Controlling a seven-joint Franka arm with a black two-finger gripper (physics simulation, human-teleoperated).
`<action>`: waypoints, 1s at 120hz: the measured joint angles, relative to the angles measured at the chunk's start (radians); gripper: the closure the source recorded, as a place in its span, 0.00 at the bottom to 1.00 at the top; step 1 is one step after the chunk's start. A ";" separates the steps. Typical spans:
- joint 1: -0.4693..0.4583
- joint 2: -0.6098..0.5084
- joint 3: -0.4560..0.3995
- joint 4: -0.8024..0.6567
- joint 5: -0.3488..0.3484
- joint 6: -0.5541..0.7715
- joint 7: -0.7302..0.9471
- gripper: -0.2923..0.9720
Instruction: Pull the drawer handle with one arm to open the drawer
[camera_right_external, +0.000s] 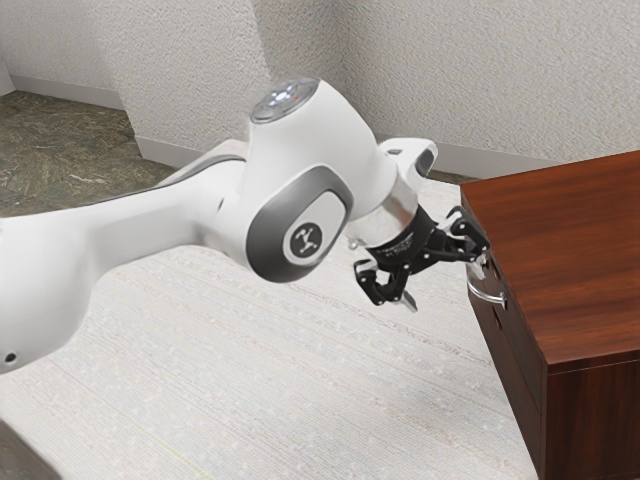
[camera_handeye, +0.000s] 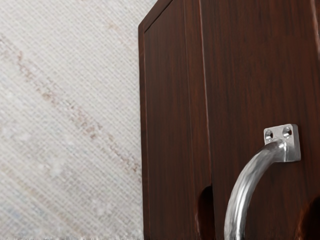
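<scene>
Plainly spread, the jaws of the black two-finger gripper (camera_right_external: 442, 268) stand released and grasp nothing. One finger reaches toward the top front edge of the cabinet; the other hangs lower, away from it. Just beside the upper finger, on the exterior view's right, is the curved silver metal drawer handle (camera_right_external: 489, 287), high on the front face of the dark reddish-brown wooden cabinet (camera_right_external: 570, 240).

In the wrist view the handle (camera_handeye: 250, 180) is a polished round bar. It arcs out from a square silver mounting plate (camera_handeye: 283, 142) with two screw holes, fixed to the grained cabinet (camera_handeye: 240, 65) front. Its other end is cut off at the picture's edge. Two dark blurred shapes flank the bar there, and I cannot tell what they are.

Whether either finger touches the handle is hard to make out, as is whether the drawer sits flush. Behind the gripper, the white robot arm (camera_right_external: 300, 200) stretches across the pale woven-textured table surface (camera_right_external: 250, 380).
</scene>
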 joint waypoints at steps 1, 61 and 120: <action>0.000 0.000 0.000 0.000 0.000 0.000 0.000 0.24; 0.002 0.026 -0.003 0.003 -0.001 0.018 0.003 0.39; 0.011 0.017 -0.008 -0.008 0.001 0.020 -0.001 0.50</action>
